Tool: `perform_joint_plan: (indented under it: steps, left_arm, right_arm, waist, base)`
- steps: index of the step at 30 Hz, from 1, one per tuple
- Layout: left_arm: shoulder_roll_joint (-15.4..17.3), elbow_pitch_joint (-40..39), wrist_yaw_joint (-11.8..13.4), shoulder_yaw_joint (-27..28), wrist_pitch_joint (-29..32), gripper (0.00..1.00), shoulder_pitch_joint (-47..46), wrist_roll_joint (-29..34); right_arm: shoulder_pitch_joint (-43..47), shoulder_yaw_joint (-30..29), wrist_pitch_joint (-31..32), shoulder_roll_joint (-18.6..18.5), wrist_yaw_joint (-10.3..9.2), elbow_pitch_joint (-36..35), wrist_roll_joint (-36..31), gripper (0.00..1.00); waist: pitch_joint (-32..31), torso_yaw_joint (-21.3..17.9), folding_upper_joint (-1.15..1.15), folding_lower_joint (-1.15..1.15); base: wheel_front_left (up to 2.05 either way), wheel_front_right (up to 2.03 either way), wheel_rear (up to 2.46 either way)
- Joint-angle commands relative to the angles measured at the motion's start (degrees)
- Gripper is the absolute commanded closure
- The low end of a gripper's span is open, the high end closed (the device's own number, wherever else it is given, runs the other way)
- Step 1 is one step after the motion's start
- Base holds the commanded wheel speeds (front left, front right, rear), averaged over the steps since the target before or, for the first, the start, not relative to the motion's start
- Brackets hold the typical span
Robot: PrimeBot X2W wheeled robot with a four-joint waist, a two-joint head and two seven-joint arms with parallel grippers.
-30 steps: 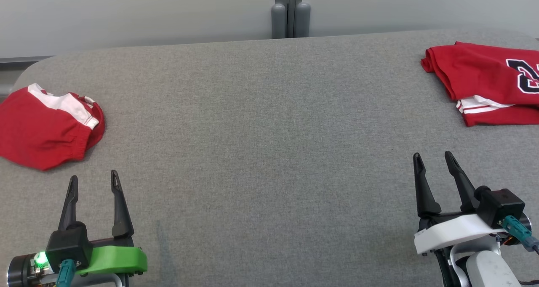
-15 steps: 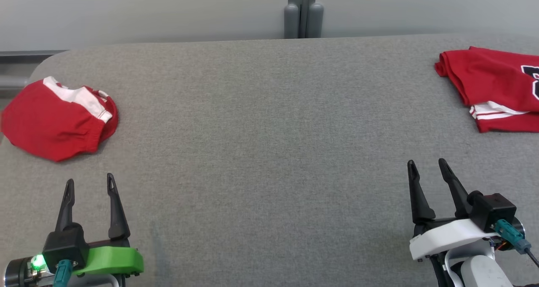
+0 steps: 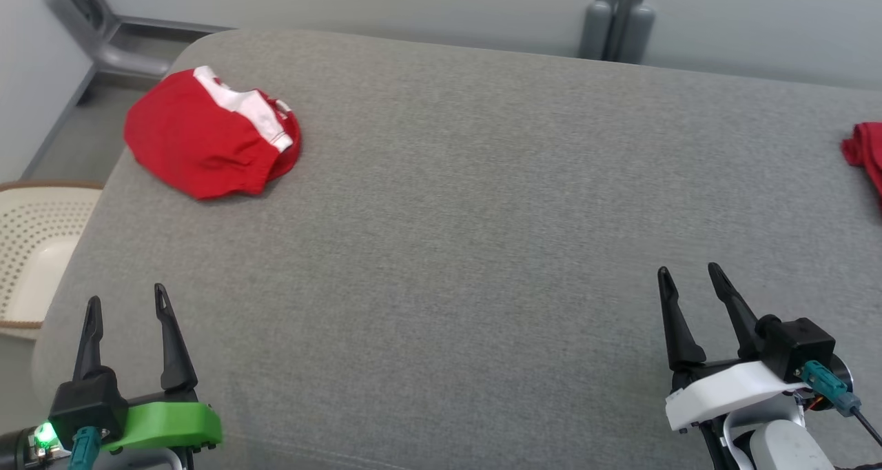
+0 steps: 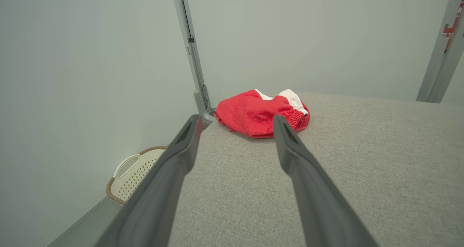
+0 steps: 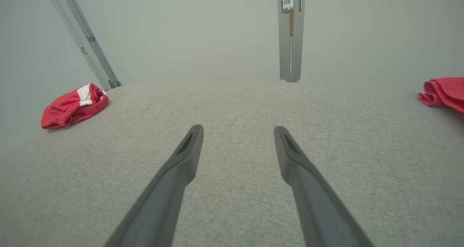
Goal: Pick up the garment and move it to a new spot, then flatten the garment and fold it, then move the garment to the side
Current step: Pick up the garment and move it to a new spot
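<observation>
Garment (image 3: 207, 136), red with white trim, is bunched near the worktop's (image 3: 448, 215) far left corner, not yet picked up. Left end effector (image 3: 126, 295) and right end effector (image 3: 688, 269) are held released and empty above the near edge, presumably readied for the reach.

- Grey fabric-covered table (image 3: 482, 180), wide and flat, with rounded corners.
- Cream perforated plastic basket (image 3: 27, 236) with a brown rim, on the floor just beside the table's left end.
- Pair of upright grey metal posts (image 3: 615, 25) at the table's far edge.
- Slanted grey metal strut (image 4: 194, 66) by the far left corner.
- Folded red cloth (image 3: 866, 154) at the table's right end, cut by the picture's edge.
</observation>
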Motion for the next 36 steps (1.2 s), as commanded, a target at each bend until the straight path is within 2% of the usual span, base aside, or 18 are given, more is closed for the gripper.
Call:
perform_joint_plan:
  steps: [1,6,10,18,24,28,36]
  left_arm:
    - [-0.1,-0.2,0.4,0.3,0.0,0.0,0.0,-0.5]
    - [-0.1,-0.7,0.2,1.3,0.0,0.0,1.3,-1.1]
    - [-0.3,-1.2,0.6,2.0,0.0,0.0,2.1,-1.4]
    - [-0.3,-2.0,0.5,2.9,0.0,0.0,3.1,-1.2]
    - [-0.2,-1.4,-0.3,3.0,0.0,0.0,0.2,-1.0]
    - [1.3,-0.4,-1.3,2.4,0.0,0.0,-4.6,-0.4]
    - [5.6,5.2,-2.7,2.8,0.2,0.0,-22.4,-1.2]
  right_arm:
    - [0.4,-0.1,0.0,-0.4,-0.06,0.0,-0.5,0.0]
    - [0.6,-0.2,0.0,-1.0,-0.06,-0.8,-0.7,0.0]
    - [0.8,-0.3,0.0,-1.1,-0.06,-1.0,-0.9,0.0]
    - [0.9,0.2,0.1,-1.3,-0.06,-0.8,-1.2,0.0]
    - [-0.2,0.4,0.1,-1.7,-0.06,-1.4,-1.2,0.0]
    - [-2.0,0.0,0.4,-3.2,-0.06,-2.9,-1.4,0.0]
    - [-6.4,-1.9,1.6,-7.5,-0.06,-9.4,-1.0,0.0]
  waist:
    - [0.9,6.4,0.0,0.0]
    - [1.2,11.5,0.0,0.0]
    - [1.3,13.9,0.0,0.0]
    - [1.4,15.0,0.0,0.0]
    - [2.2,12.6,0.0,0.0]
    - [4.8,9.4,0.0,0.0]
    - [14.2,1.1,0.0,0.0]
  base:
    - [0.0,0.0,0.0]
    - [0.0,0.0,0.0]
    - [0.0,0.0,0.0]
    - [0.0,0.0,0.0]
    - [0.0,0.0,0.0]
    - [0.0,0.0,0.0]
    - [0.0,0.0,0.0]
